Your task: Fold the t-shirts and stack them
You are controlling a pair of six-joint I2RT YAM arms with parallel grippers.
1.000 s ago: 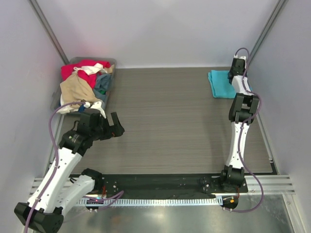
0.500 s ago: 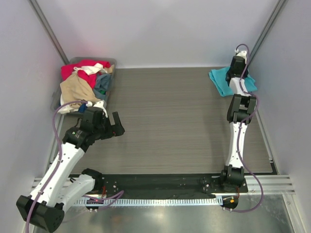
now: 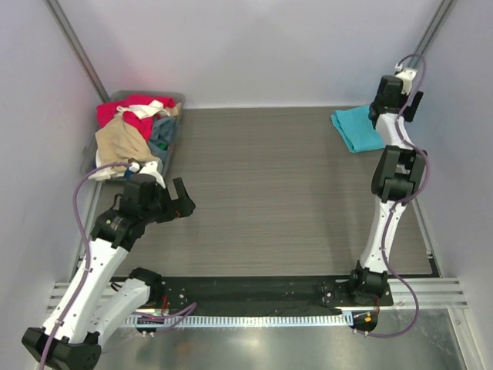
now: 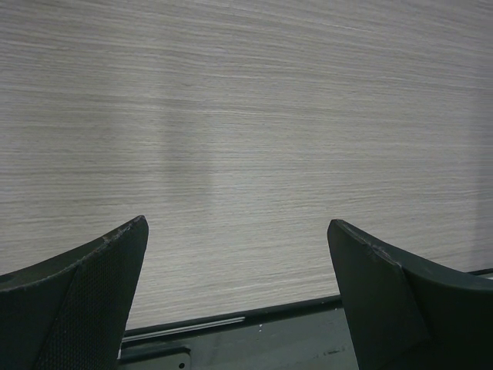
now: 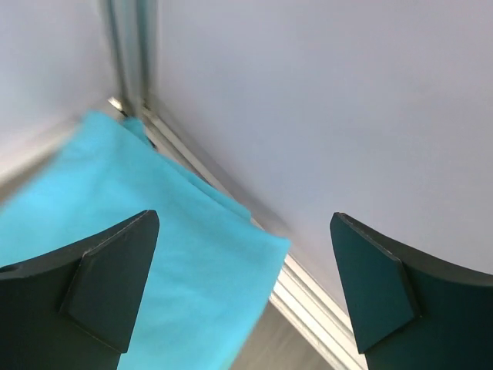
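Right claw [image 5: 243, 231], released, hovers near a folded turquoise shirt [image 3: 358, 129] in the tabletop's [image 3: 262, 177] far right corner. Left claw [image 4: 239, 235], released, hangs over the tabletop near heaped shirts [image 3: 132, 129].

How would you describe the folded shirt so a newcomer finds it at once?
Start at the far right corner of the table, opposite the grey bin on the far left. A turquoise t-shirt lies there flat beside the wall. Unlike the red, tan and dark shirts heaped in the bin, it is folded, alone and bright blue-green.
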